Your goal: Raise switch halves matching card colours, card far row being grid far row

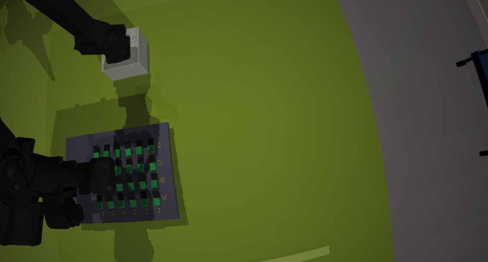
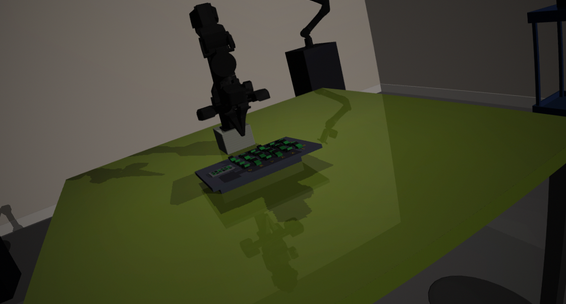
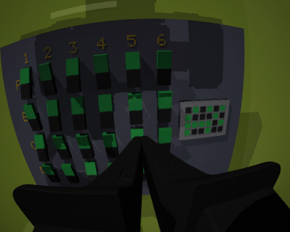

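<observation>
The dark switch panel (image 1: 78, 144) (image 2: 308, 145) (image 3: 205, 59) lies on the green table, with rocker switches in rows A to D and columns 1 to 6, each half green and half dark grey. The small card (image 3: 204, 119) (image 2: 221, 170) sits on the panel beside column 6; in the top view the arm hides it. My gripper (image 3: 140, 142) (image 2: 240, 134) (image 1: 102, 174) is shut and empty. It hangs a little above the panel, over columns 5 and 6 around rows B and C, touching no switch. It hides some of the nearer switches in the wrist view.
A pale grey block (image 1: 136, 52) (image 2: 229, 141) stands on the table just beyond the panel's D side. A black pedestal (image 2: 315, 66) with a thin jointed arm stands at the table's far edge. A dark blue rack (image 2: 548, 56) stands off to the right.
</observation>
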`<action>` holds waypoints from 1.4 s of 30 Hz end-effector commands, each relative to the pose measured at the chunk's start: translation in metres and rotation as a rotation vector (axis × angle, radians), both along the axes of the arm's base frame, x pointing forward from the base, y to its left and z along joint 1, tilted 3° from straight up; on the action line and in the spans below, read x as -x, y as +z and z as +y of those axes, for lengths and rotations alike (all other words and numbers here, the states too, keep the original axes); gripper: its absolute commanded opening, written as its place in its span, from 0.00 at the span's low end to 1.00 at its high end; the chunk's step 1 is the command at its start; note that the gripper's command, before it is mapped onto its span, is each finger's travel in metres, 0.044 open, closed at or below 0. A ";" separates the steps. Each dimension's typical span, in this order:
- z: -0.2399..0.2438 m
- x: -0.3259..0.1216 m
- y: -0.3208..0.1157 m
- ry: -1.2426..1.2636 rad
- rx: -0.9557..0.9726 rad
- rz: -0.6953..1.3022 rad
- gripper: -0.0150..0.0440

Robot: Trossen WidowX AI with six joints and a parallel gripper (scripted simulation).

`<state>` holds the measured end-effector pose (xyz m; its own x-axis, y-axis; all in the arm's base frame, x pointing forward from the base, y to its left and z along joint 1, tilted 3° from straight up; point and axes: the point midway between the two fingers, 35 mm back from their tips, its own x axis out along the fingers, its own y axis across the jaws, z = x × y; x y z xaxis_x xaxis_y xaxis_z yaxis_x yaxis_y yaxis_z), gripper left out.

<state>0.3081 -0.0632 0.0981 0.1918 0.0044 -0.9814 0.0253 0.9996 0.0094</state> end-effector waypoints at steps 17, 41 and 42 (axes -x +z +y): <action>-0.030 -0.019 -0.029 0.003 0.000 0.047 0.25; -0.030 -0.024 -0.053 0.003 -0.001 0.046 0.25; -0.030 -0.024 -0.053 0.003 -0.001 0.046 0.25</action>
